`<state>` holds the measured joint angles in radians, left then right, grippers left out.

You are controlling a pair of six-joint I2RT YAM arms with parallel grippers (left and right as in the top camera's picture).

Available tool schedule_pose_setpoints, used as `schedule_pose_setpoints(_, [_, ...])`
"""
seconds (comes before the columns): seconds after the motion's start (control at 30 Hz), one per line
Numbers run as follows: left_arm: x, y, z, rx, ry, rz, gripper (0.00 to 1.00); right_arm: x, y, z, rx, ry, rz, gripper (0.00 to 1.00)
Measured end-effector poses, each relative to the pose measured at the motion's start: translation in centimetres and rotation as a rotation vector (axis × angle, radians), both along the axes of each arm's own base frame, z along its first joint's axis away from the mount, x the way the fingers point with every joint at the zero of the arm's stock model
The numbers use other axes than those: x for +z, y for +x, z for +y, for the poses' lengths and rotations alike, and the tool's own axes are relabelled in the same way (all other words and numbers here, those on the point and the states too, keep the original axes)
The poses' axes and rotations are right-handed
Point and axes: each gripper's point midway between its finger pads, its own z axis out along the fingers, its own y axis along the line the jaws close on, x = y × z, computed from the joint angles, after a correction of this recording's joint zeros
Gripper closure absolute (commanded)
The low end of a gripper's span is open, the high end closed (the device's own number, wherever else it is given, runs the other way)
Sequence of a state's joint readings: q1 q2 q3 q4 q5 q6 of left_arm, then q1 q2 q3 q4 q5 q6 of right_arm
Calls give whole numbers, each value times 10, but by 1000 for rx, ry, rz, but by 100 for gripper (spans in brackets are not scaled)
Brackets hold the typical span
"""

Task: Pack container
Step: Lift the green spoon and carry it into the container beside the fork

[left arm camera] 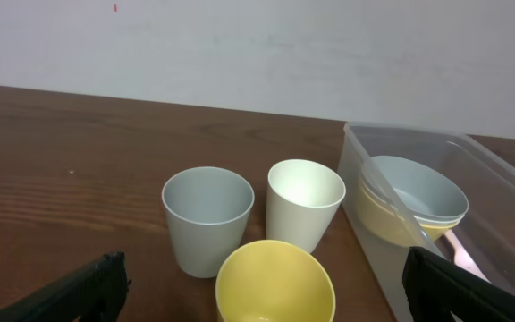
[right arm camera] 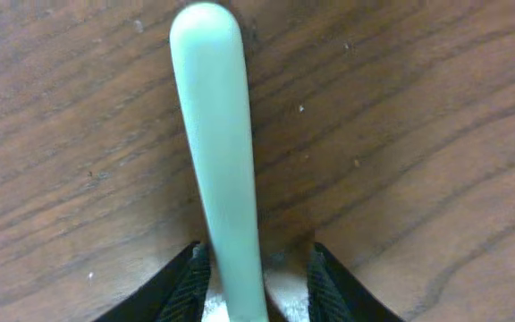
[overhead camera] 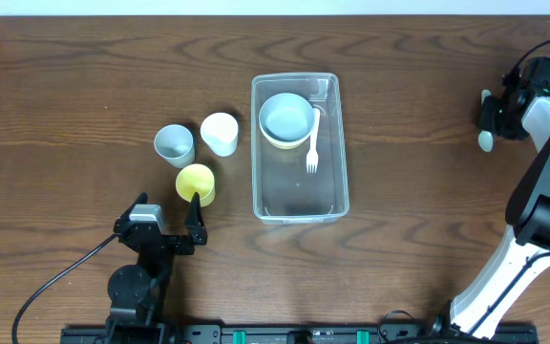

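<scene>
Had right tool [right arm camera: 259, 284] clamped on a green utensil [right arm camera: 213, 134], well off to the container's [overhead camera: 294, 196] right. Found container mid surface [overhead camera: 84, 86], long axis front-to-back. Caught left tool [overhead camera: 168, 212] spread open, nearer, by yellow cup [overhead camera: 195, 182]. Figured on a leftward carry.

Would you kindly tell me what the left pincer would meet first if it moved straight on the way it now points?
Most likely the yellow cup, standing directly ahead, centred between the fingers of the open left pincer; whether the pincer rides low enough to strike it is unclear.
</scene>
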<state>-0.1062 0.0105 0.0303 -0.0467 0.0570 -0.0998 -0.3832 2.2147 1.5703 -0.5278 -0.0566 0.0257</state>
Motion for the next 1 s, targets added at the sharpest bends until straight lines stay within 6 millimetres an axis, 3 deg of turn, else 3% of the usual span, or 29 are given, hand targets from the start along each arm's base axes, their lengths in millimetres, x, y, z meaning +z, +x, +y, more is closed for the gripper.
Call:
schedule_pose_setpoints(0.47, [0,0,0,0,0,0,2,0,3,3,-9,28,-15,99])
schedule_pose_setpoints(0.77, [0,0,0,0,0,0,2,1,3,15,14,90,-13,99])
schedule_pose_setpoints(1.0, [0,0,0,0,0,0,2,3,0,39,56,216,-18,99])
